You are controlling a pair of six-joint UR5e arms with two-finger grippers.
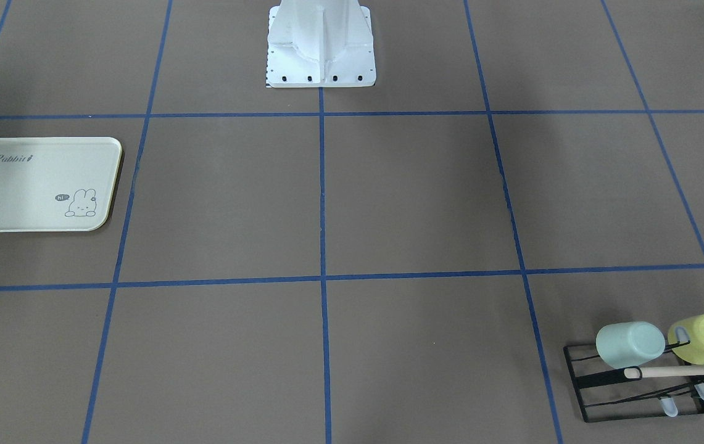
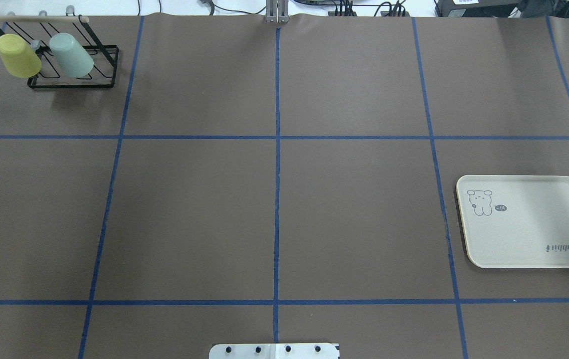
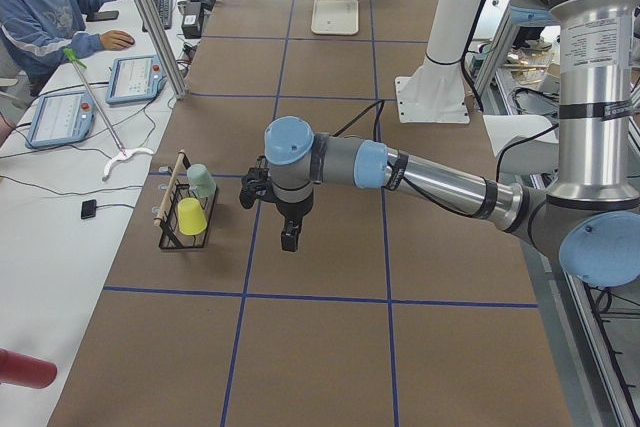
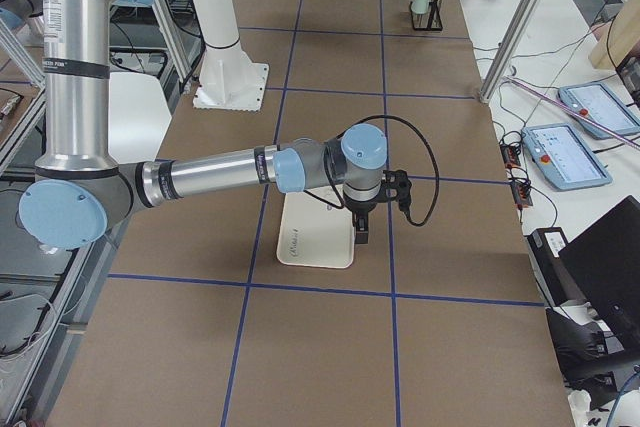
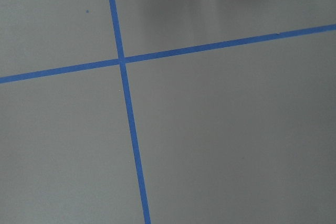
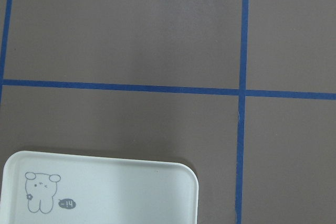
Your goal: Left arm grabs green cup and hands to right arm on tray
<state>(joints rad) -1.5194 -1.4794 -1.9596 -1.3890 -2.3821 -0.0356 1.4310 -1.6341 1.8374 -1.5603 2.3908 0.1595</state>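
The pale mint-green cup (image 2: 71,55) hangs mouth-down on the black wire rack (image 2: 72,84) at the far left, next to a yellow-green cup (image 2: 18,55). It also shows in the front view (image 1: 629,344) and the left side view (image 3: 201,181). The cream tray (image 2: 528,224) with "Rabbit" script lies empty on the right, and its corner shows in the right wrist view (image 6: 105,192). My left gripper (image 3: 290,238) hangs above the table, to the right of the rack in the left side view. My right gripper (image 4: 360,229) hangs over the tray's edge. I cannot tell whether either is open or shut.
Blue tape lines divide the brown table into squares. The robot's white base (image 1: 321,55) stands at the table's robot-side edge. A wooden bar (image 1: 691,370) tops the rack. An operator (image 3: 40,7) sits at a side desk with tablets.
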